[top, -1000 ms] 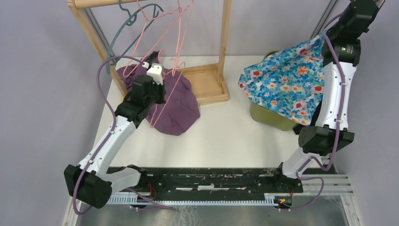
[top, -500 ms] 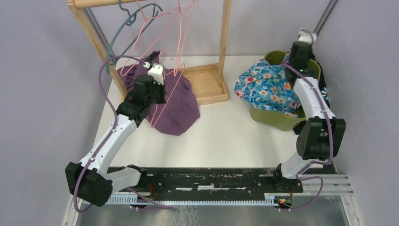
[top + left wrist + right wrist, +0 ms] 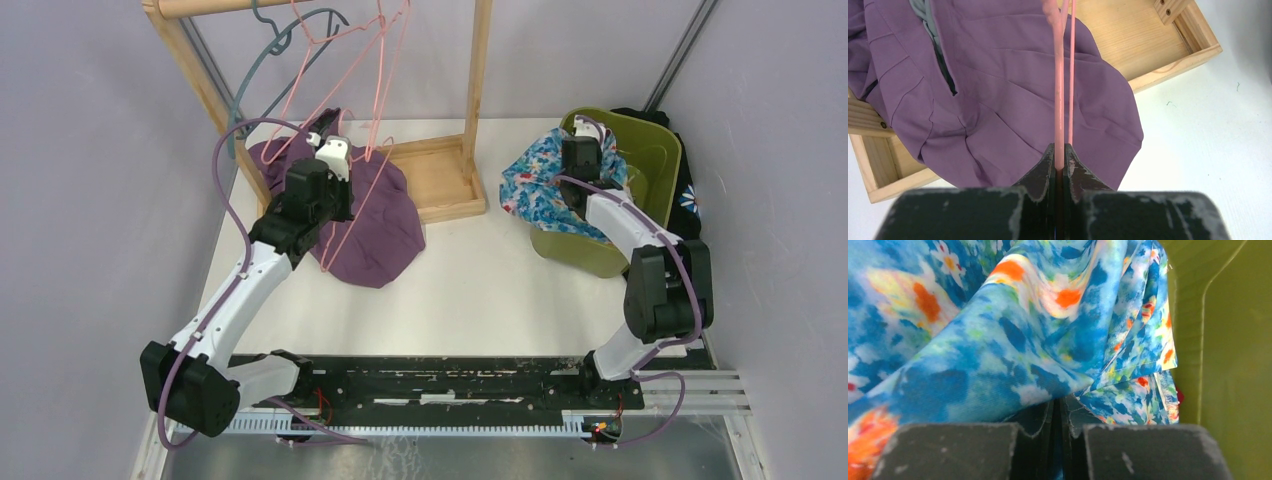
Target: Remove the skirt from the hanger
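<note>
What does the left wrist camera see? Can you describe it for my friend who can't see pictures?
The left fingers are pinched shut on a thin pink hanger that runs straight up the picture. Under it, a purple skirt lies crumpled over a wooden frame and onto the white table.

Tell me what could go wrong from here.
The left gripper is shut on the thin wire of the pink hanger, which could slip or bend if pulled. The right gripper is shut on the floral cloth, part of which hangs over the rim of the green bin; once released it may slide out.
</note>
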You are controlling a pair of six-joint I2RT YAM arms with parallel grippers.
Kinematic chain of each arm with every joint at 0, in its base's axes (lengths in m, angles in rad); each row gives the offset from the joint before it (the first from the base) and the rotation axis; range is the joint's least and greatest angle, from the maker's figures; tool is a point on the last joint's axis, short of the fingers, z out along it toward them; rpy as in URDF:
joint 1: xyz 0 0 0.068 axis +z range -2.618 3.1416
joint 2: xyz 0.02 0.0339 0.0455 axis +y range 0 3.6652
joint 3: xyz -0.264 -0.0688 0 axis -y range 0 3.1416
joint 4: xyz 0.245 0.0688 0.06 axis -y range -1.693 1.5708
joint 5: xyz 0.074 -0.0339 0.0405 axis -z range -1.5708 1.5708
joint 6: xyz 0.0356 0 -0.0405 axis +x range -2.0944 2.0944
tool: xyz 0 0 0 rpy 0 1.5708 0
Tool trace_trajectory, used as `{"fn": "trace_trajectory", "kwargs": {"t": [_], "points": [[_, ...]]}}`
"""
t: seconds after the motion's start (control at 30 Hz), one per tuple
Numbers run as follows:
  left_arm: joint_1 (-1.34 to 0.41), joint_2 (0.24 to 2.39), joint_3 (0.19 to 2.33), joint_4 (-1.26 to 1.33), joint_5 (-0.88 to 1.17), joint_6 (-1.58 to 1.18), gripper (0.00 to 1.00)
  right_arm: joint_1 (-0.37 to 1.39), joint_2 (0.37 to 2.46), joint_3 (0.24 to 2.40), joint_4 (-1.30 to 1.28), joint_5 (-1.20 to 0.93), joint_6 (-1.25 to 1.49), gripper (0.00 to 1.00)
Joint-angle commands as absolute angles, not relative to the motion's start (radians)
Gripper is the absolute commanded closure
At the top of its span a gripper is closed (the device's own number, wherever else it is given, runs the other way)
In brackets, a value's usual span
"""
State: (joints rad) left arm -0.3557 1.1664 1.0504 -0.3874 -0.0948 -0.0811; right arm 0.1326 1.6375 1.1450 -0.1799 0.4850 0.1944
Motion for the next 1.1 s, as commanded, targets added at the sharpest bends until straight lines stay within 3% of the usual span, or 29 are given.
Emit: {"fn": "trace_trajectory", "kwargs": {"t": [0.0, 0.1, 0.37, 1.07], "points": [[-0.357, 1.157, 1.052, -0.339, -0.085, -0.046, 0.97, 0.148, 1.604, 1.172, -0.21, 0.573, 0.151, 0.85], [-0.357, 1.162, 1.055, -0.337, -0.082, -0.046, 0.97, 0.149, 1.537, 1.181, -0.224, 0.651, 0.132, 0.67], [-0.359, 1.159, 1.054, -0.337, -0.071, -0.048, 0.97, 0.165, 1.345, 1.215, -0.241, 0.634, 0.146, 0.52], [-0.359, 1.163, 1.055, -0.337, -0.071, -0.052, 0.97, 0.27, 1.481, 1.251, -0.264, 0.478, 0.187, 0.48]]}}
